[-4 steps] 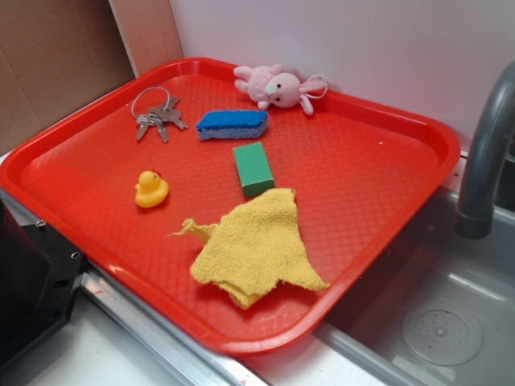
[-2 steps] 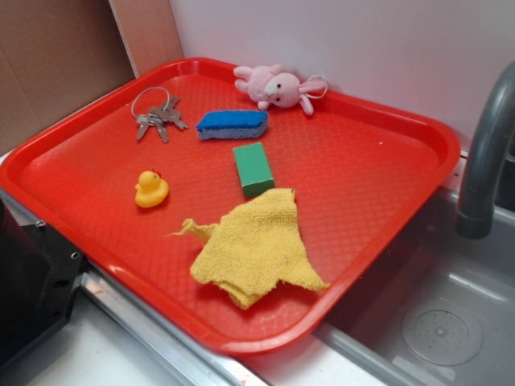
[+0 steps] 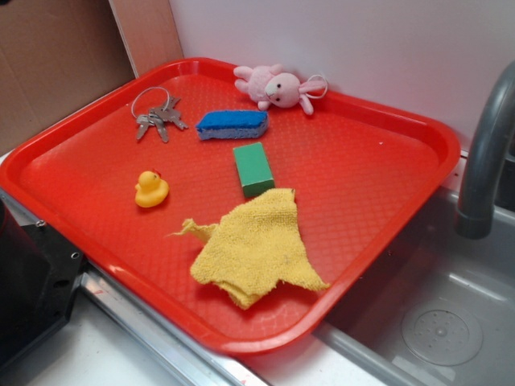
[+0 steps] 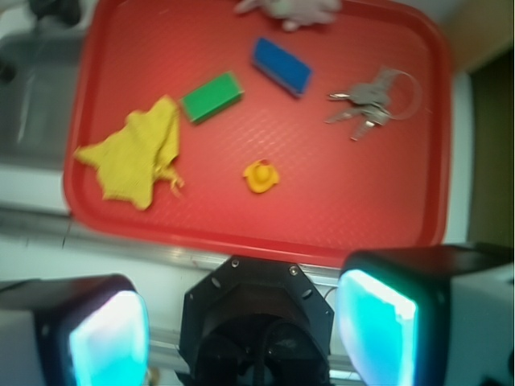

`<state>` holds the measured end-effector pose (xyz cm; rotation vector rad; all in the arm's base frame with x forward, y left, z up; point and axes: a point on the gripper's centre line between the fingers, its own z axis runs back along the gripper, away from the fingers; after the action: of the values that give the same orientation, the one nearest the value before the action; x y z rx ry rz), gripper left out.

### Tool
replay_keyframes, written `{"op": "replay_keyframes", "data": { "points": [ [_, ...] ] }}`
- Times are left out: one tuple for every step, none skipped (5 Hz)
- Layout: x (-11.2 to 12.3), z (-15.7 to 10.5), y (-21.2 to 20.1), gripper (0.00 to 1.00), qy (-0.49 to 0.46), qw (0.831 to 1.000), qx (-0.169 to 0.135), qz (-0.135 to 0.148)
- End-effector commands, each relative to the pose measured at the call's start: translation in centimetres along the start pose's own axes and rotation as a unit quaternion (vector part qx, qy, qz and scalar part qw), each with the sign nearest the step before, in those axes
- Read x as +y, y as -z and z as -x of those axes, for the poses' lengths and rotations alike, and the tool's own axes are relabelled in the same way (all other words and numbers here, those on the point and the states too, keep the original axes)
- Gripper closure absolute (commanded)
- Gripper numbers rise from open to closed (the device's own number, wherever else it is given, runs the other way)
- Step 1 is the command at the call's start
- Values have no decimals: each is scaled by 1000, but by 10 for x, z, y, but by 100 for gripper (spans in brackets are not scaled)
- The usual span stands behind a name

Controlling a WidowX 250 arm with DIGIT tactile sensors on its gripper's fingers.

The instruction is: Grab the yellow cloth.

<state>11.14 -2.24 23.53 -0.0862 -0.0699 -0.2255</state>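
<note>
Yellow cloth [image 3: 256, 245] lies crumpled at near edge of red tray [image 3: 378, 173], just near of green block [image 3: 253, 169]. Soft, light terry; prob. best pinched at a raised fold. Duck [image 3: 150, 189] to its left. Wrist view alone shows pincer [image 4: 241, 334], jaws spread, well short of tray; exterior view omits it.
</note>
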Motion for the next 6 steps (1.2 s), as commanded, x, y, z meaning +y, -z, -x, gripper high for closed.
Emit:
{"op": "replay_keyframes", "data": {
  "points": [
    [-27, -1, 0, 0, 118, 993, 14, -10],
    [-38, -1, 3, 0, 125, 992, 21, -31],
    [-76, -37, 60, 0, 94, 992, 34, -75],
    [-87, -38, 111, 0, 53, 996, 52, -56],
    [-86, -44, 151, 0, 64, 994, 77, -35],
    [-84, -35, 177, 0, 62, 993, 96, -42]
  ]
}}
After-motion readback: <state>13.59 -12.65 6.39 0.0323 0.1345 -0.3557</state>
